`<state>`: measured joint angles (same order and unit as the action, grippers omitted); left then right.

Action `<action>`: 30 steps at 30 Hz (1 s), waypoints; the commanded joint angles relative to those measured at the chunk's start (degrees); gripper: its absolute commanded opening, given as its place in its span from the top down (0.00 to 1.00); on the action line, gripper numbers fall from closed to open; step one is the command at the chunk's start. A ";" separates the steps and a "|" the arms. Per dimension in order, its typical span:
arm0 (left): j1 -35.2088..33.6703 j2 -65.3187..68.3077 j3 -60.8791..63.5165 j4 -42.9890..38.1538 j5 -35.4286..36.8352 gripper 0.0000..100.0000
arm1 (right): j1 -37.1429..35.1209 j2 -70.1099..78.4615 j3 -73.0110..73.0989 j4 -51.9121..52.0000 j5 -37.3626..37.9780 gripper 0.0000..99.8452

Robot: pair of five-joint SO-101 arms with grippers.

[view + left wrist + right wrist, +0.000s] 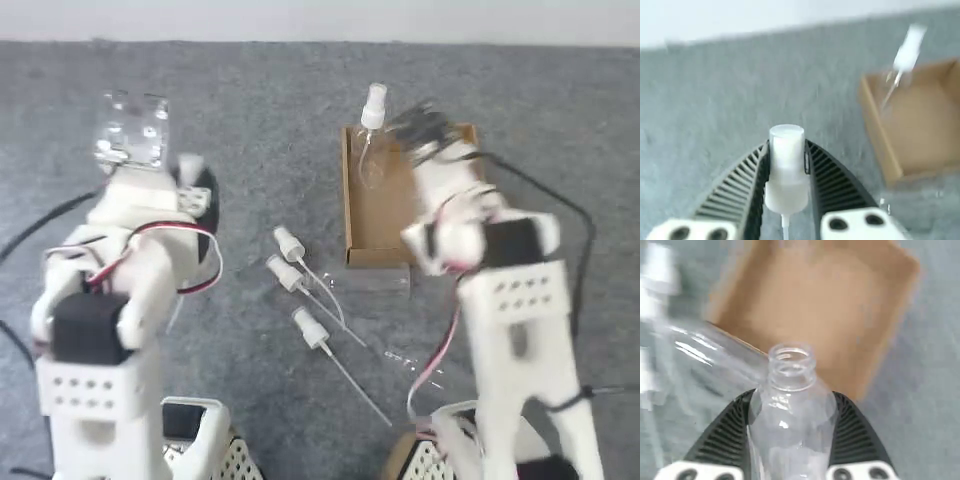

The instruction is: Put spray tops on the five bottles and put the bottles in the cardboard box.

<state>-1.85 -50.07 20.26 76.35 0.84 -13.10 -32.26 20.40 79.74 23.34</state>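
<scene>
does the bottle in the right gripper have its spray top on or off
Off. The bottle in the right gripper has a bare, open neck; a spray top sits in the left gripper.

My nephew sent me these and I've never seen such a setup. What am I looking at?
Two white robot arms sit side by side on a grey table. One picture looks down from above; the other two come from cameras on each arm's wrist. The left gripper is shut on a white plastic spray top. The right gripper is shut on an open clear plastic bottle. Three more spray tops lie beside a brown cardboard box, which holds one capped bottle.
</scene>
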 commanded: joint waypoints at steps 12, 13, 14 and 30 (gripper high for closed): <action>0.26 -2.29 -16.92 -4.84 15.21 0.99 | -32.66 -10.07 19.16 -29.14 -10.37 0.99; 0.35 -2.29 -16.92 -5.27 16.35 0.99 | -33.19 -11.03 19.78 -29.76 -10.29 0.99; 0.35 -2.20 -16.92 -5.54 17.41 0.99 | -33.36 -12.00 20.22 -30.02 -10.20 0.99; 4.66 -2.37 -5.93 -20.57 27.60 0.99 | -33.54 -20.97 36.22 -50.42 -10.81 0.99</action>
<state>0.62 -51.91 12.00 59.21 27.65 -46.33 -50.46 53.45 39.65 13.23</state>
